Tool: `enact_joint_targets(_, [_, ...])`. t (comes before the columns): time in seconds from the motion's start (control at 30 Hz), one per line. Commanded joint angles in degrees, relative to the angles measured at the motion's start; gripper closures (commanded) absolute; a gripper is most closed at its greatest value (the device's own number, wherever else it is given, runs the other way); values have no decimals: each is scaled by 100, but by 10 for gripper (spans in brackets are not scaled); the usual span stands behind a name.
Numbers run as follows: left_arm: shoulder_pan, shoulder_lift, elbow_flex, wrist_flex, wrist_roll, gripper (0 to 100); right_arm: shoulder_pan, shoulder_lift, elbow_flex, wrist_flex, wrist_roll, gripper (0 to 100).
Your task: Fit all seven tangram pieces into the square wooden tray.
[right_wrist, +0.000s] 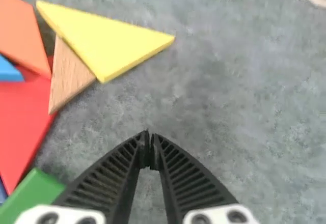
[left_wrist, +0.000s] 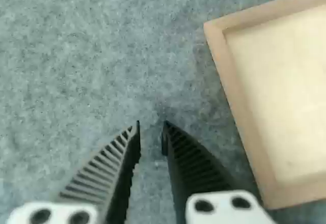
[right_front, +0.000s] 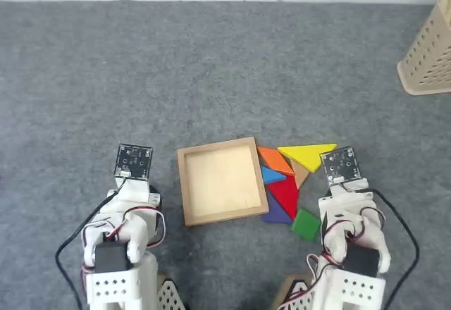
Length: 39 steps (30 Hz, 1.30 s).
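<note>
The square wooden tray (right_front: pixel 184 187) lies flat on the grey worktop (right_front: pixel 211 63) between the two arms. All seven pieces lie outside the tray, clustered against its edge on the right arm's side. An orange piece (right_front: pixel 275 160) sits by the tray's far corner, with a blue piece (right_front: pixel 271 175) and a red triangle (right_front: pixel 285 194) along the same edge and a purple piece (right_front: pixel 276 213) at the near corner. A green square (right_front: pixel 306 224), a plain wooden triangle (right_front: pixel 301 172) and a yellow triangle (right_front: pixel 308 155) lie on the cluster's outer side, away from the tray. The left claw (left_wrist: pixel 151 128) hangs over bare worktop just beside the tray's opposite edge, slightly spread with a narrow gap, gripping nothing. The right claw (right_wrist: pixel 149 135) is pressed together over the worktop beyond the cluster from the tray, near the yellow and wooden triangles, gripping nothing. A pale slotted basket (right_front: pixel 430 49) stands well apart from the tray.
</note>
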Motion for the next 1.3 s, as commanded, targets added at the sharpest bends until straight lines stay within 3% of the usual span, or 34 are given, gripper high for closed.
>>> enact_joint_targets(0.0, [9, -132, -48, 0, 44, 929, 22, -13, -721, 215, 132, 919])
enact_joint_targets(0.13, [9, -132, -48, 0, 44, 929, 13, 295, -1160, 338, 158, 857])
enact_joint_targets(0.3, [9, -132, -48, 0, 44, 929, 4, 2018, -2277, 338, 273, 847])
enact_joint_targets(0.47, [9, -132, -48, 0, 44, 929, -312, 4505, -3481, 356, 1266, 836])
enact_joint_targets(0.7, [9, -132, -48, 0, 44, 929, -1209, 6976, -4431, 259, 2347, 711])
enact_joint_targets(1.0, [9, -132, -48, 0, 44, 929, -1367, 8207, -4607, -1130, 3912, 678])
enact_joint_targets(1.27, [9, -132, -48, 0, 44, 929, -1402, 8998, -4747, -2018, 4334, 680])
